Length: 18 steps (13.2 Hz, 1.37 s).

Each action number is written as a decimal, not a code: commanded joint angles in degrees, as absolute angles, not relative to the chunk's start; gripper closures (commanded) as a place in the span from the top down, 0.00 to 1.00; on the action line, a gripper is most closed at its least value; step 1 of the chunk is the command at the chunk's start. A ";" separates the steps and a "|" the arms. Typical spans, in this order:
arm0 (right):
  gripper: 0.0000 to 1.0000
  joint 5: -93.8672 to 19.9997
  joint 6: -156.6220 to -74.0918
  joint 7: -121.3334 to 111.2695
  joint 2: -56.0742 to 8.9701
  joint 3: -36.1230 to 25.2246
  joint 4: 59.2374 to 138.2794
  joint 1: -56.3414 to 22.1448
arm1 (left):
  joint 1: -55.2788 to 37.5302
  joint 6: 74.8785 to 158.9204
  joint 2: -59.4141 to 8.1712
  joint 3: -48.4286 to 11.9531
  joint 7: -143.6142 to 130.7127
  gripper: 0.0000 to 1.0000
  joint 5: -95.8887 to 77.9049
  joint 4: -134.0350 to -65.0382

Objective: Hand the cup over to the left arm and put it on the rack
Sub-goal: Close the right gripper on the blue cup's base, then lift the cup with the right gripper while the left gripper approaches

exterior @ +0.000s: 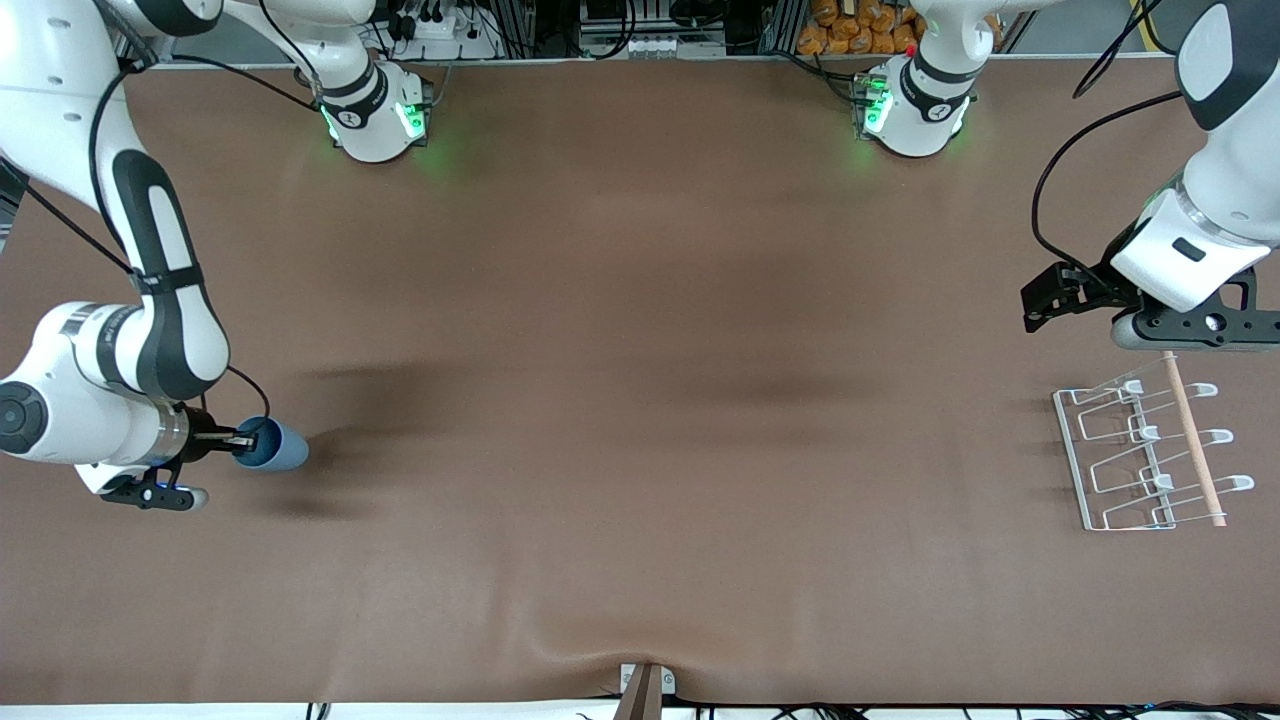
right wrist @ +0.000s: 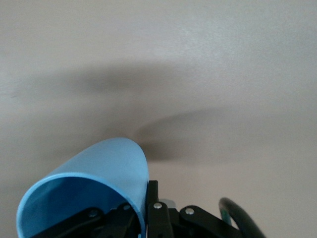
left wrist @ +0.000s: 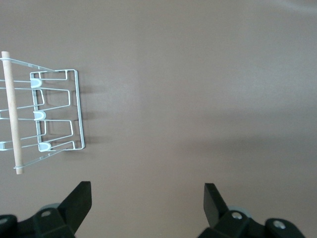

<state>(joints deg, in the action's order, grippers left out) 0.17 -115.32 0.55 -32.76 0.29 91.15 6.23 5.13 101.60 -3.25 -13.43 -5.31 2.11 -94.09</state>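
- A wide brown table (exterior: 640, 400) fills the scene, with both arm bases along its top edge in the front view and cables and equipment past that edge.
- The right gripper (exterior: 243, 439) is at the right arm's end of the table, held above the surface. Its fingers are closed on the rim of the cup (exterior: 273, 446), one finger inside the mouth and one outside.
- The cup is light blue and lies tipped on its side in the grip, lifted off the table with a shadow below it. In the right wrist view its open mouth (right wrist: 79, 203) faces the camera.
- The left gripper (exterior: 1040, 297) hangs over the table at the left arm's end, just above the rack (exterior: 1145, 455). Its fingers (left wrist: 79, 201) are spread wide and hold nothing.
- The rack is white wire with a wooden rod (exterior: 1192, 440) along one side, and stands nearer the front camera than the left gripper's spot.
- Cup and rack are well apart, at opposite ends of the table.
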 commanded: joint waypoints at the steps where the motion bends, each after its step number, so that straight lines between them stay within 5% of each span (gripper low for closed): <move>1: 0.00 -0.69 -112.07 1.23 -29.71 0.53 91.06 4.84 | 5.36 101.16 -3.60 -13.62 -2.99 1.00 1.32 -92.72; 13: 0.00 -25.02 -106.35 19.75 -28.83 0.44 85.17 -9.48 | 12.12 98.98 -9.84 -12.74 -15.18 1.00 -42.84 -90.53; 18: 0.00 -36.45 -106.52 29.77 -28.83 0.44 80.96 -16.69 | 10.81 98.09 -12.30 -13.18 -41.15 1.00 -55.26 -90.53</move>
<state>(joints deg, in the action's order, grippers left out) -32.55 -107.25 26.17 -29.13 0.91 82.91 -14.90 11.42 98.93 -10.85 -12.68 -31.72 -51.99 -91.95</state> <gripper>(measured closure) 0.947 0.000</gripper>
